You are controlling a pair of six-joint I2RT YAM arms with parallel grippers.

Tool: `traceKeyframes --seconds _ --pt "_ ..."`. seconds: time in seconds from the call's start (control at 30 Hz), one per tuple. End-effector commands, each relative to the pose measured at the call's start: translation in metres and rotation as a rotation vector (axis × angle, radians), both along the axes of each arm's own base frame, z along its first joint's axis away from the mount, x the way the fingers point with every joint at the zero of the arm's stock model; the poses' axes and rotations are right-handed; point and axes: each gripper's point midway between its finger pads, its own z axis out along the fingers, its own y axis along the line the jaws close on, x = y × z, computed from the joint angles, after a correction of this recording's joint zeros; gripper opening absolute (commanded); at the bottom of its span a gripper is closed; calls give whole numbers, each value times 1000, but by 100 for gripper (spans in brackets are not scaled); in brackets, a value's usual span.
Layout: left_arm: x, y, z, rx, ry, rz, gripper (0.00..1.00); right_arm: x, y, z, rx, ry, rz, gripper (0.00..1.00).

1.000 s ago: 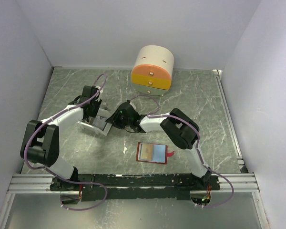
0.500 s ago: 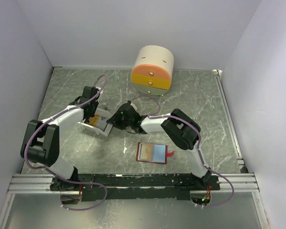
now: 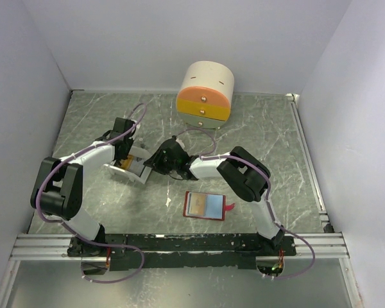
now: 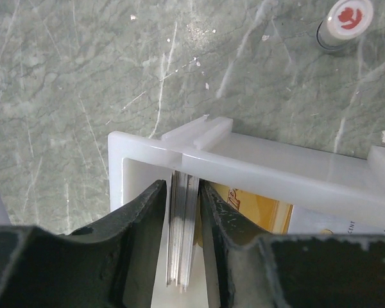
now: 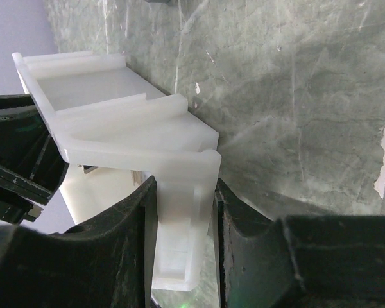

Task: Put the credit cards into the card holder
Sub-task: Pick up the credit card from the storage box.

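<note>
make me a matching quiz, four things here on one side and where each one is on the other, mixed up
1 credit cards
2 white tray
3 card holder
4 drawer box

a open flat on the table, untouched
b clamped by the left gripper
c standing at the far edge
d end pinched by the right gripper

Pairs: 1-b, 2-d, 3-a, 4-c

Green marble tabletop (image 3: 263,135), plain white walls (image 3: 115,45)

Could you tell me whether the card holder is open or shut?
Open: the card holder lies flat, pale-blue and tan inner sleeves facing up.
</note>
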Motion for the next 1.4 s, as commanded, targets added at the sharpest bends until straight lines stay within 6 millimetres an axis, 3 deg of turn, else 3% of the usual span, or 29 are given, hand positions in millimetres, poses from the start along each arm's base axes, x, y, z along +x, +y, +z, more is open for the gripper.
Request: traceKeyframes --seconds 0.0,0.3,0.7,1.03,1.37 --pt "13 24 21 104 -59 65 39 -7 -24 -24 -131 10 2 24" --pt "15 24 28 112 -78 78 54 -11 -29 -26 -146 10 7 24" --pt "12 34 36 193 -104 118 41 -15 -36 -28 -158 14 3 23" --pt "10 37 44 258 -134 135 47 -18 -37 -28 -159 16 7 23" --pt "9 38 39 275 -119 133 35 -20 -37 -28 -160 16 11 22"
